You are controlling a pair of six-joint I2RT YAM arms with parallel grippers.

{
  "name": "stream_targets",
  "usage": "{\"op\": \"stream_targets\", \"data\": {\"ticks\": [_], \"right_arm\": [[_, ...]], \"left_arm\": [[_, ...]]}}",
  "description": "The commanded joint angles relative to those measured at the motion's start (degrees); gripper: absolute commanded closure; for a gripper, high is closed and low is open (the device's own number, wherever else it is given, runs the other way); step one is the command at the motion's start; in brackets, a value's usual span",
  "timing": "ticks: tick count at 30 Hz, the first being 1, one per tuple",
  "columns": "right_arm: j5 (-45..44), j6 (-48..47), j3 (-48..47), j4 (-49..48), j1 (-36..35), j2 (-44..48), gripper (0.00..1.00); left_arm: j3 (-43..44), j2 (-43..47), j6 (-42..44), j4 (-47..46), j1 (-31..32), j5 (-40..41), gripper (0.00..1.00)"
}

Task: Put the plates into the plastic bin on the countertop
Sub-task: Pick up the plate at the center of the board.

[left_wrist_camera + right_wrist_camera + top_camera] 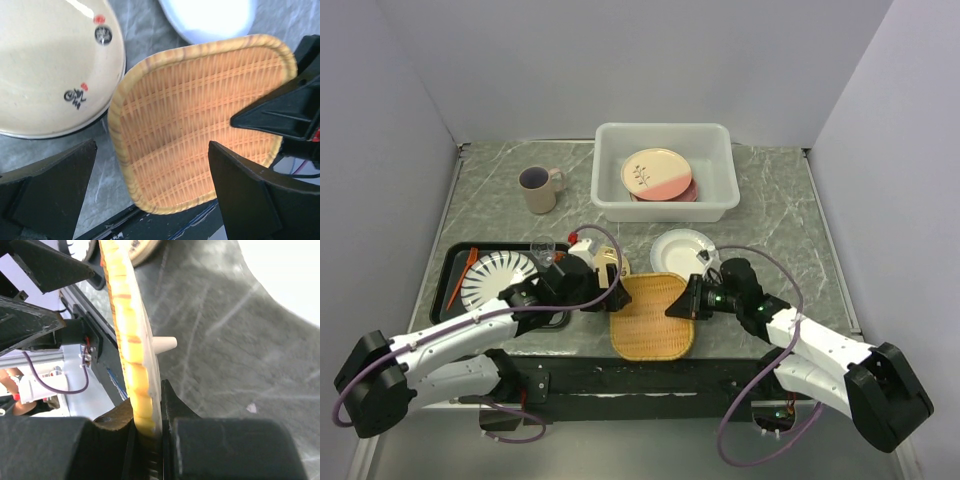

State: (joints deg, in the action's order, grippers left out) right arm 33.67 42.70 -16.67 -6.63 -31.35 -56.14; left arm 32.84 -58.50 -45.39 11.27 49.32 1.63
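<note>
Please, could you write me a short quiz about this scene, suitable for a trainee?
1. True or false: the right gripper is shut on the edge of the orange woven plate.
2. The left gripper is: A) open, B) shut on a mug, C) inside the bin.
3. Fill in: the top plate in the plastic bin is cream and ___.
Key: 1 true; 2 A; 3 pink.
</note>
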Motion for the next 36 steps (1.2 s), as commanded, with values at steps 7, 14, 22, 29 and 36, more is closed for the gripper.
{"op": "stream_targets", "data": {"ticks": [7, 14, 22, 29, 36], "right_arm": [[2.01, -2.27, -10.75, -2.07, -0.20, -2.30, 1.00], [2.63, -2.88, -14.70, -2.51, -0.02, -5.47, 1.00], [3.15, -4.20, -17.52, -2.07, 1.21, -7.84, 1.00], [4.38, -4.73, -19.46, -2.24, 3.58, -8.99, 1.00], [6.84, -4.90, -21.65, -3.03, 7.79, -10.65, 1.00]], "left_arm": [[5.74, 2.86, 3.20, 1.48, 0.08, 4.35, 0.01], [6.10, 4.89, 3.99, 0.69, -2.03, 4.00, 0.01], [5.57, 6.03, 6.36, -0.72, -8.79, -1.19, 0.01], [4.16, 7.00, 7.59, -1.69, -16.52, -6.54, 0.01], [3.55, 6.38, 8.03, -3.35, -22.33, -11.73, 0.01]]}}
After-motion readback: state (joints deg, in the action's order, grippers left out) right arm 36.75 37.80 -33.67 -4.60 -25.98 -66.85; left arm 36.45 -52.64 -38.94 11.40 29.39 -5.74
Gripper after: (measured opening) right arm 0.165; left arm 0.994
